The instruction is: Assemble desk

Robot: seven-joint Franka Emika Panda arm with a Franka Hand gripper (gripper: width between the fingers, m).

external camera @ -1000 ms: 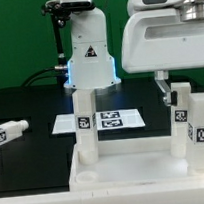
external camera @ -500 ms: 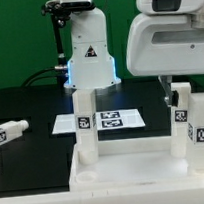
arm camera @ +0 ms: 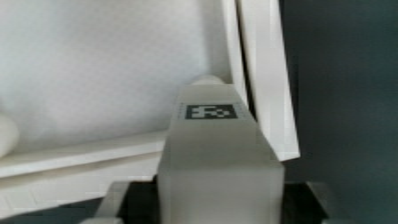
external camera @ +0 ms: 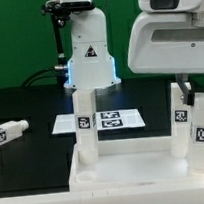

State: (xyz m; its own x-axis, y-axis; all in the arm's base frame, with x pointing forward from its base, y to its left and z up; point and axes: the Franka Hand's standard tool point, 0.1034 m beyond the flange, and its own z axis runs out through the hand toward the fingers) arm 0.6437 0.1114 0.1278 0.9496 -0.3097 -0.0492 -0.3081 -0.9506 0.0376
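Black table (external camera: 30,104), leg (arm camera: 217,150) upright between jaws

We see a green wall (external camera: 14,37) behind everything, evenly lit. Below it lies a black table (external camera: 30,101), its surface dull with little glare. On it rests the marker board (external camera: 110,119), flat and white. Black cables (external camera: 47,73) trail along the back.

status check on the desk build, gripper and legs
Gripper closing on white square-section leg standing on the white tabletop. Second leg upright; loose leg on table. Nothing blocking.
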